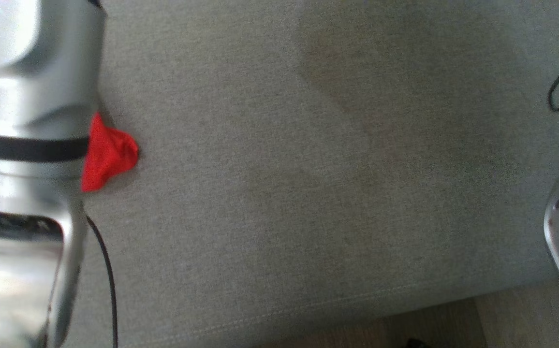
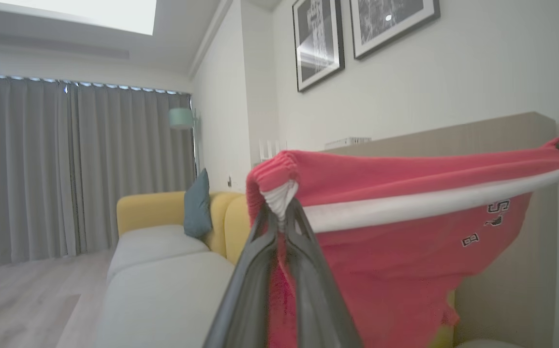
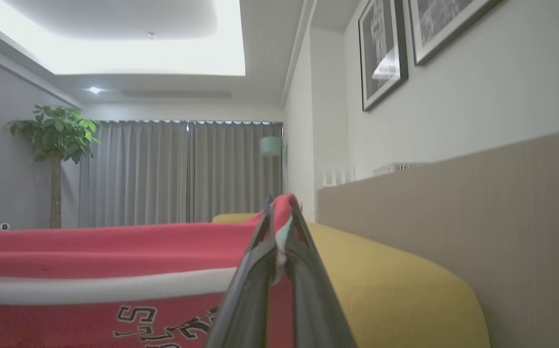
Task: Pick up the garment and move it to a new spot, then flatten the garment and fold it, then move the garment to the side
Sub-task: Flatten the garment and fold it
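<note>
Between left pincer (image 2: 281, 211) and right pincer (image 3: 282, 220), red garment (image 2: 405, 261) taut, left clamped tight on its waistband, right on its leg hem.

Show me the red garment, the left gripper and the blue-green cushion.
red garment (image 2: 405, 270), left wrist view, red cloth below the white stripe.
left gripper (image 2: 282, 209), left wrist view, between its fingertips.
blue-green cushion (image 2: 197, 208), left wrist view, middle of its face.
</note>
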`<state>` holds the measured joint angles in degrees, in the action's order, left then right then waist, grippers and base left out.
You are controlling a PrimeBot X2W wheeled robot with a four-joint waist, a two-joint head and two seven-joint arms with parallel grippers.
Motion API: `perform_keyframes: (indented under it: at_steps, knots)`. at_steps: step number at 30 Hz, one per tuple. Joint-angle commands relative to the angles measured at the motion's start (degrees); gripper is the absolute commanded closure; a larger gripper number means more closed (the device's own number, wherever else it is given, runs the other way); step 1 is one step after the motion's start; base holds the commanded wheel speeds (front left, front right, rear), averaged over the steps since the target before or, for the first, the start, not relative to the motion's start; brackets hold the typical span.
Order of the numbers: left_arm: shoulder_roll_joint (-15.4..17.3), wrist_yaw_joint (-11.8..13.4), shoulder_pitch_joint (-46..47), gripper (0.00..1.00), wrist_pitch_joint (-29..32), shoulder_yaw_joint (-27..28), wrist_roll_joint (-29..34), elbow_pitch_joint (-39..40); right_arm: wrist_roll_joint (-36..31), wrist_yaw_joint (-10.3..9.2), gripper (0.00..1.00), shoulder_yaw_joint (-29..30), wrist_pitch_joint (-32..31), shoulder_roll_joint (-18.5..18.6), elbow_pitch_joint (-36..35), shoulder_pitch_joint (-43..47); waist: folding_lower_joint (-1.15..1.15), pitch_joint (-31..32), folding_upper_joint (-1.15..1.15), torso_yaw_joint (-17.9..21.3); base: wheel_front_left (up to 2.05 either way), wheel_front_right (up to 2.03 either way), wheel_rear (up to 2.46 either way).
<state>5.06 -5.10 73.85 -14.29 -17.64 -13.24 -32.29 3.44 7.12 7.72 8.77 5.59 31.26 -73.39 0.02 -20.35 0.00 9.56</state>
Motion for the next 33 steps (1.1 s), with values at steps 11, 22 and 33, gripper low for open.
perform_keyframes:
  at_steps: [11, 22, 33]
  knots:
    - [-0.21, -1.81, -15.46, 1.0, -0.69, -2.66, 0.37, 2.18, 2.34, 0.36, 1.0, -2.05, 1.65, 0.88, 16.29, 10.55, -0.02, -1.33, 0.0, -2.31, 0.0, 0.0, 0.0]
    - [0.02, -2.32, -37.22, 1.0, -0.7, -9.33, 2.72, 5.04, 12.02, 0.36, 1.0, -16.56, -5.88, 8.75, 21.43, 25.45, -0.02, 5.09, 0.0, -4.35, 0.0, 0.0, 0.0]
    - [1.48, -2.37, -49.15, 1.0, -0.71, -14.67, 2.81, 8.06, 25.04, 0.36, 1.0, -29.68, -15.68, 20.96, 9.72, 36.86, -0.02, 10.71, 0.0, -3.94, 0.0, 0.0, 0.0]
